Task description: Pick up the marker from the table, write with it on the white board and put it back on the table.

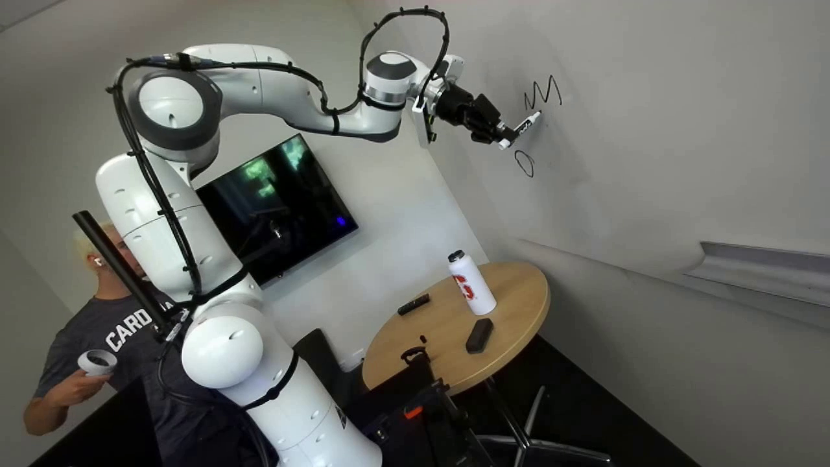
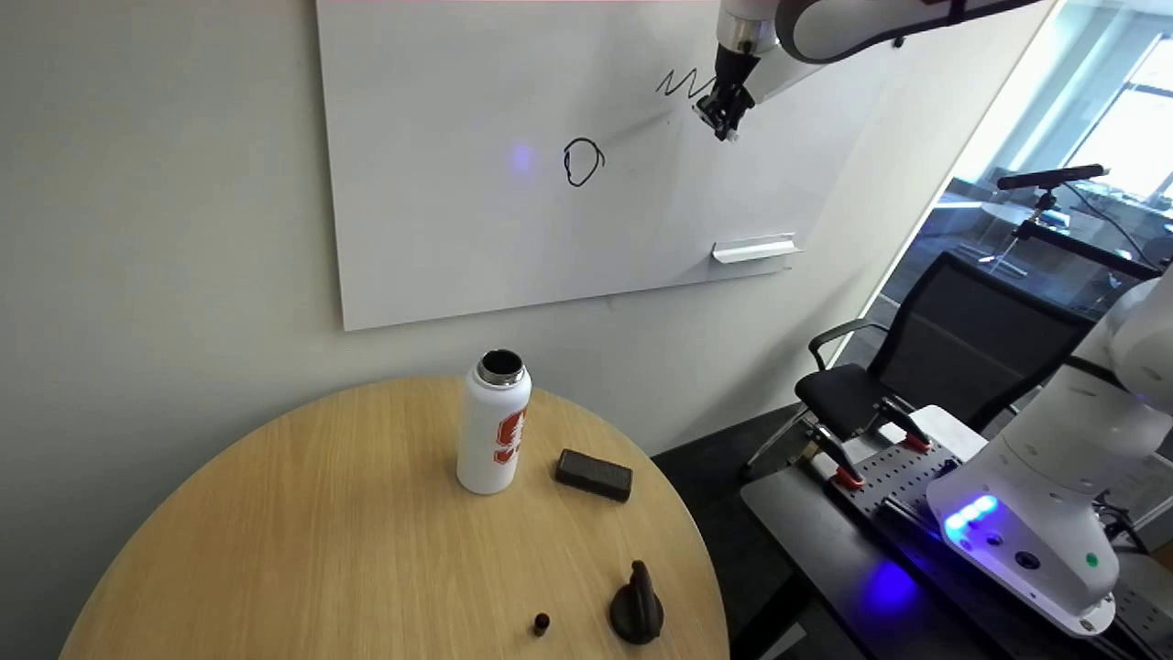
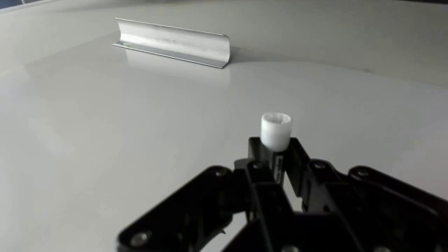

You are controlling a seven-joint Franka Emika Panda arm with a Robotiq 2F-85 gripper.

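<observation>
At the white board [image 1: 668, 149], I find the marker [image 1: 527, 123] held aslant and well above the surface [image 2: 275, 513], its far end directed at the board. The fingers [image 3: 296, 161] are clenched on it near its rear, the white butt protruding; I judge this grip chosen to leave the forward length free for writing. Whether the tip makes contact cannot be determined. A dark zigzag [image 1: 543, 94] and a loop [image 2: 584, 162] are present, so writing appears at least partly done; return to the surface is outstanding. A hard push could, in my opinion, twist so thin a body in its hold.

On the surface sits a small dark cap [image 2: 542, 624], presumably the marker's, off so that the tip can write. A white bottle [image 2: 493, 431] stands upright, open at the mouth; a dark handled lid [image 2: 636, 610], probably belonging to it, rests near the cap. A dark block [image 2: 594, 475], likely an eraser, lies just beside the bottle, perhaps placed within reach for wiping the board.
</observation>
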